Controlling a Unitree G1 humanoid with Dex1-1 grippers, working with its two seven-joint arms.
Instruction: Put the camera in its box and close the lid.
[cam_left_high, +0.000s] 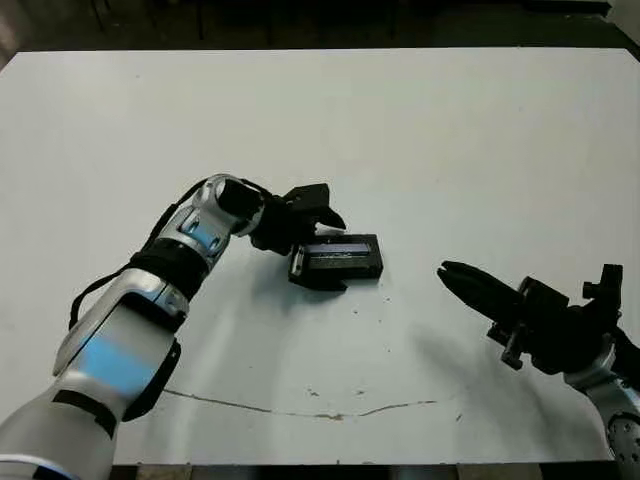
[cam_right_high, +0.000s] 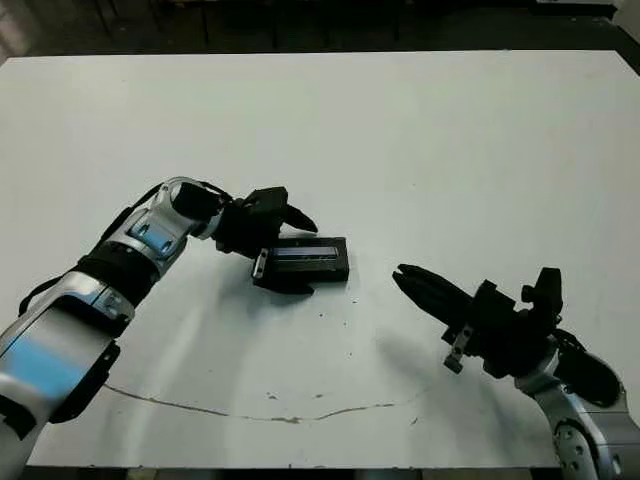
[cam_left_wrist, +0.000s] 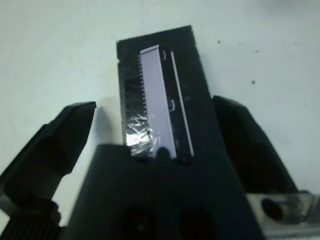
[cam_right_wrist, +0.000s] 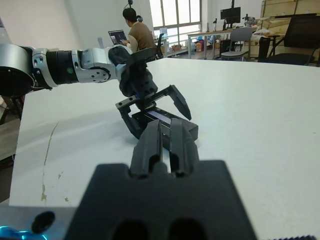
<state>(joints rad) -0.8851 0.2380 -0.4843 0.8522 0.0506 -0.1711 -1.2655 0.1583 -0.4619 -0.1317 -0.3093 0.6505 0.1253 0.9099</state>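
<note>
The lid (cam_left_high: 340, 255), a black slab with a silvery strip along its top, lies flat on what appears to be the box (cam_right_high: 330, 271) on the white table (cam_left_high: 420, 140). Only a dark side wall of the box shows, and the camera is not visible, presumably inside. The lid's near end sits between the two spread fingers of the left gripper (cam_left_high: 322, 247), one finger (cam_left_wrist: 55, 140) to each side of it and neither clearly touching; the fingers stand wide, holding nothing.

The closing step looks to be at or near its end. Whether the lid is fully seated cannot be told from these views. If it is not, the next move calls for a light press down on the lid; if it is, the left gripper should back straight off along the lid's length so that neither finger drags it askew.

The right gripper (cam_left_high: 470, 282) hangs low over the table well apart from the box, its fingers (cam_right_wrist: 150, 145) close together with only a narrow gap, empty. The table around the box is bare, with its edges far off on all sides. In the right wrist view a person sits at a laptop beyond the table.
</note>
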